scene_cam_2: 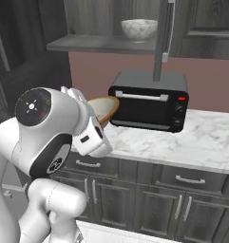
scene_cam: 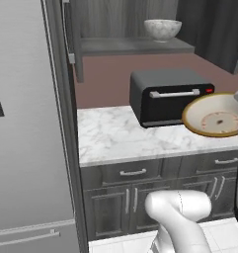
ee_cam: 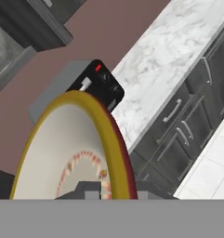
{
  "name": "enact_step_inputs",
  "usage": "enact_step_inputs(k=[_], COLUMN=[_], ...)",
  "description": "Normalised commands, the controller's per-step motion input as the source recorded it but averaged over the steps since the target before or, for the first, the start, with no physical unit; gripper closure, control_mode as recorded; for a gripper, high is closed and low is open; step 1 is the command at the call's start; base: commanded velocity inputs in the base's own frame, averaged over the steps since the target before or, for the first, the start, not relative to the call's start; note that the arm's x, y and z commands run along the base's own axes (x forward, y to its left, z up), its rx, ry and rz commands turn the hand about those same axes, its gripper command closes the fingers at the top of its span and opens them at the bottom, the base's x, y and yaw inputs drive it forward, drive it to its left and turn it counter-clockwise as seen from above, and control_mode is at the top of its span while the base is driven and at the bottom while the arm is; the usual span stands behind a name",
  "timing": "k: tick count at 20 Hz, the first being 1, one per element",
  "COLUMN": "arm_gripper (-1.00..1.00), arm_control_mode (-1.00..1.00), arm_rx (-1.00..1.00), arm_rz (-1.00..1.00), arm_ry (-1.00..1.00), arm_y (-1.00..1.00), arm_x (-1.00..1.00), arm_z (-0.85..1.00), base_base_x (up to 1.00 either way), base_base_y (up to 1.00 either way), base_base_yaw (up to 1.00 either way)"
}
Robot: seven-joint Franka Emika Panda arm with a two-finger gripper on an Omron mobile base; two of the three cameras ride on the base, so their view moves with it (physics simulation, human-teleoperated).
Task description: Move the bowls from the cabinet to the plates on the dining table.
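I have the claw [ee_cam: 95, 189] clamped on the cream bowl [scene_cam: 215, 116], carried clear above the tabletop [scene_cam: 120, 133]; the marbled bowl [scene_cam: 162, 28] sits in the cabinet [scene_cam: 135, 45], up and left.

Cream bowl [scene_cam: 217, 116] with tan-brown rim, grey-white marbled bowl [scene_cam: 162, 28], black toaster oven [scene_cam: 170, 97], white grey-veined worktop [scene_cam: 115, 136].

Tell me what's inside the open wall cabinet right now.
One grey-white marbled bowl sits on the cabinet shelf. The upper part of the cabinet is cut off, so anything higher is unseen.
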Motion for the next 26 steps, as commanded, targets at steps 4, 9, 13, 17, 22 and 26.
enact_step_inputs(k=[4,9,13,17,22,26], arm_gripper=[1.00,1.00,1.00,1.00,1.00,1.00], arm_control_mode=[1.00,1.00,1.00,1.00,1.00,1.00], arm_rx=[0.00,0.00,0.00,0.00,0.00,0.00], arm_rz=[0.00,0.00,0.00,0.00,0.00,0.00], arm_ry=[0.00,0.00,0.00,0.00,0.00,0.00], arm_y=[0.00,0.00,0.00,0.00,0.00,0.00], arm_x=[0.00,0.00,0.00,0.00,0.00,0.00], arm_z=[0.00,0.00,0.00,0.00,0.00,0.00], base_base_x=[0.00,0.00,0.02,0.09,0.12,0.13], base_base_y=[-0.04,-0.33,-0.24,-0.15,-0.11,-0.12], base_base_yaw=[0.00,-0.23,-0.37,-0.41,-0.44,-0.45])
